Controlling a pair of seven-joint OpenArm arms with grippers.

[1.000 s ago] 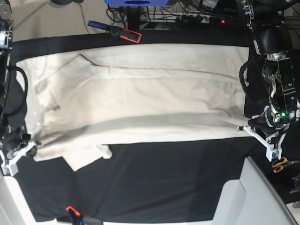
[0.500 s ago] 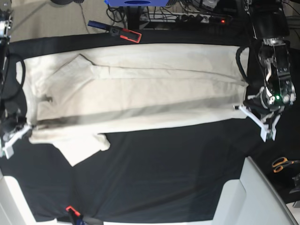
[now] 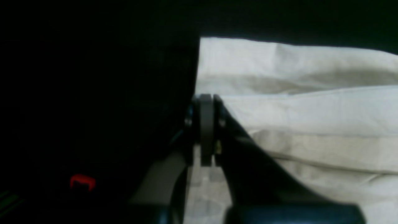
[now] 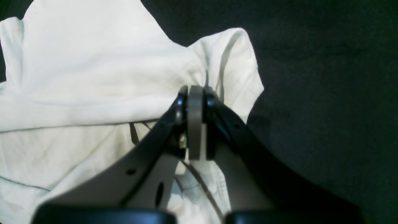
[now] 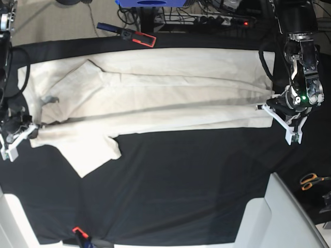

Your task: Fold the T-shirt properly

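On the black counter (image 5: pixel 181 196) lies the soft, floppy T-shirt (image 5: pixel 155 98). Left end effector (image 5: pixel 265 107) and right end effector (image 5: pixel 32 130) each pinch an edge. Corners look best to hold.

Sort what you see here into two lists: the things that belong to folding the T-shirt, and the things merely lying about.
Belonging to the job:
- T-shirt, spread on the black table cloth
- left gripper, shut on its edge
- right gripper, shut on its other end

Lying about:
- scissors, orange-handled
- red and black clamp, beyond the shirt
- blue object, far edge
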